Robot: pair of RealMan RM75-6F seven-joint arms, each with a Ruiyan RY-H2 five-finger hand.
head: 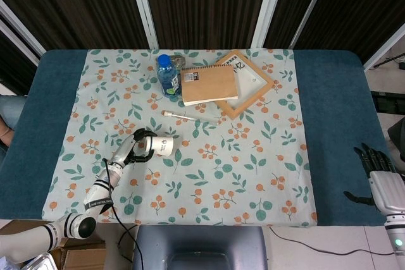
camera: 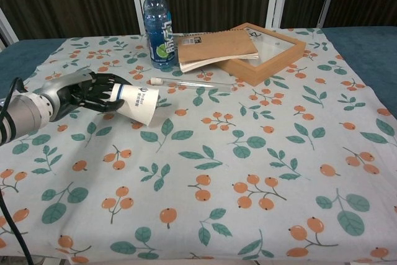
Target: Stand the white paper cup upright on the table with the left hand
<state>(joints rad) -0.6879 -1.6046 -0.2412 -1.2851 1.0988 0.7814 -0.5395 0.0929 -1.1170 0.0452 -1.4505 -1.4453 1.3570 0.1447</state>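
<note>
The white paper cup (head: 162, 146) (camera: 138, 102) lies nearly on its side, mouth pointing right, just above or on the floral cloth left of centre; I cannot tell whether it touches. My left hand (head: 130, 150) (camera: 79, 94) grips its narrow base end, dark fingers wrapped around it from the left. My right hand (head: 378, 172) hangs off the table's right edge in the head view, fingers spread and holding nothing; the chest view does not show it.
A blue water bottle (head: 168, 75) (camera: 157, 24) stands behind the cup. A brown notebook (head: 209, 85) (camera: 216, 46) rests on a wooden frame (head: 255, 90) (camera: 276, 54). A thin white stick (head: 190, 116) (camera: 186, 82) lies between them and the cup.
</note>
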